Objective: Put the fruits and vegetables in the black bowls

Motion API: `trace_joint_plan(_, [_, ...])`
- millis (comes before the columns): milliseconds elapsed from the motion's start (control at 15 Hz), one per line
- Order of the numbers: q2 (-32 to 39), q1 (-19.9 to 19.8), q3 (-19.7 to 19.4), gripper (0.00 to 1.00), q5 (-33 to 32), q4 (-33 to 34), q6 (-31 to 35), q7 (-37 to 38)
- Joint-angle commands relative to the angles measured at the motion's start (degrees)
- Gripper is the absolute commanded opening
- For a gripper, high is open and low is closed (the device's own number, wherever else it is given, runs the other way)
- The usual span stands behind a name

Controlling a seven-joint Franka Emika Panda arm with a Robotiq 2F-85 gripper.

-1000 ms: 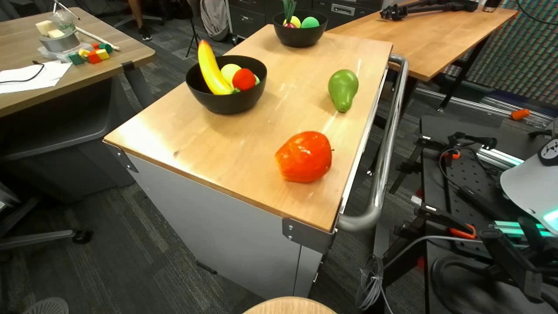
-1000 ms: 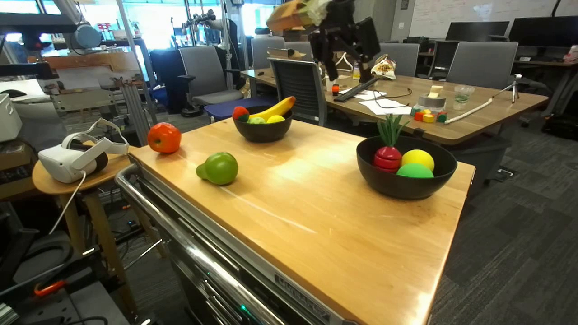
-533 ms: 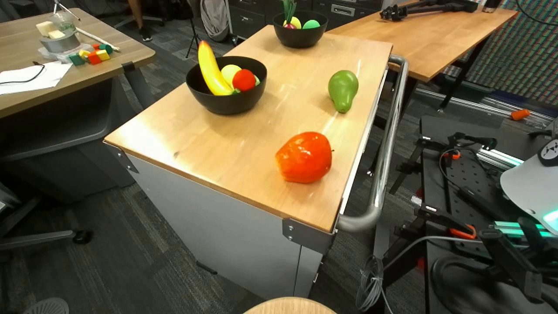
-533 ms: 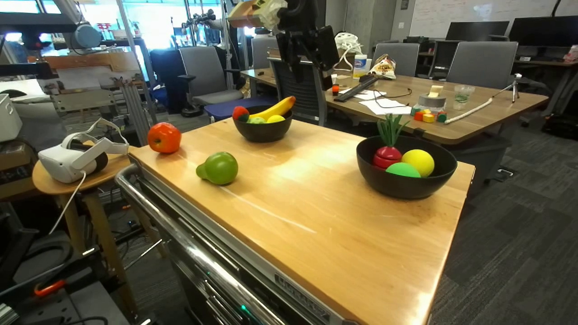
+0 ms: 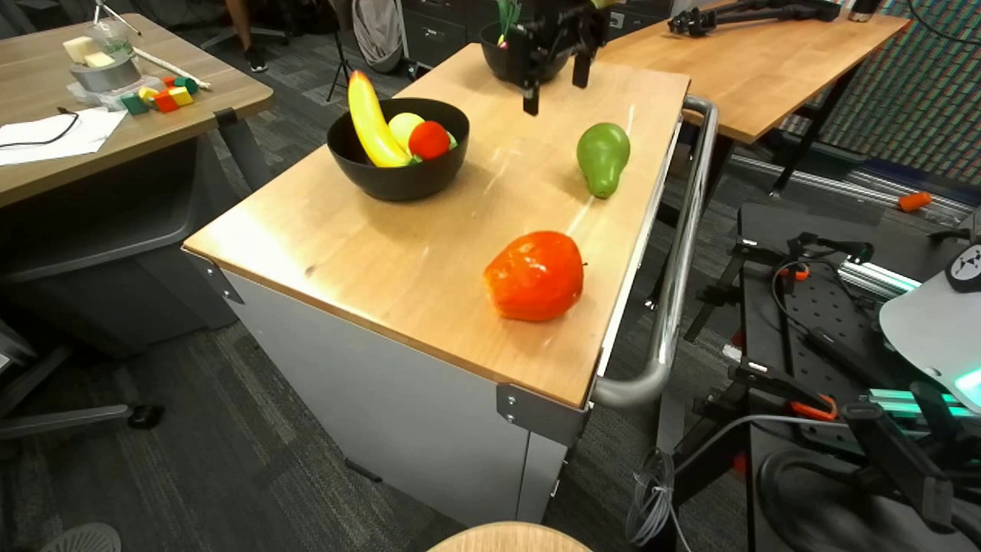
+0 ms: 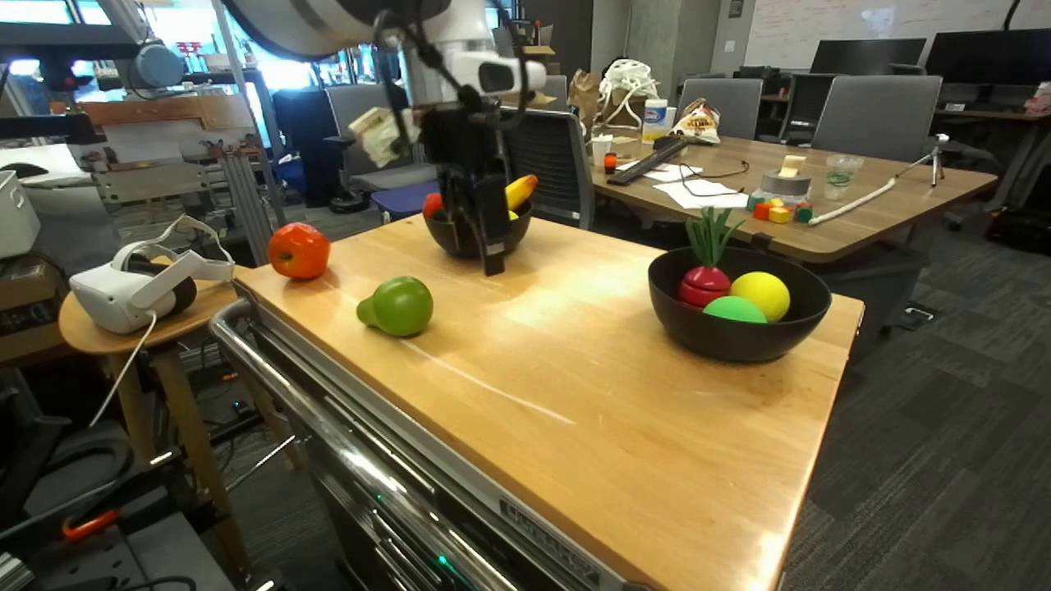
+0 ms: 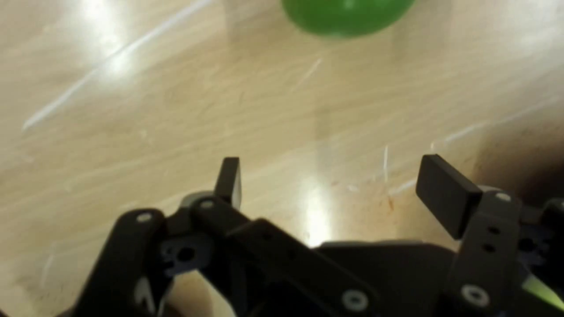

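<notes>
My fingers (image 7: 446, 193) stand wide apart, nothing between them; the green pear (image 7: 346, 15) lies on the surface (image 7: 273, 119) at twelve o'clock in the wrist view. I'd advance that way, centre over its fat end, then lower before squeezing.

In both exterior views you look slantwise onto the same wooden worktop (image 6: 591, 386), from the end with the red tomato (image 5: 534, 276) and from near the metal handle (image 6: 369, 468). Your wrist view, closer, looks down on it past the gripper (image 7: 332, 185).
</notes>
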Motion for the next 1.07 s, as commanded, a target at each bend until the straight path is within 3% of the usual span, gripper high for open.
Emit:
trace_joint_plan(0, [-0.1,0.7,0.7,1.0,0.4,-2.4,1.3,2.4])
trace_joint_plan(1000, [-2.2,2.7,2.7,1.0,2.6,-7.4,-3.9,3.8])
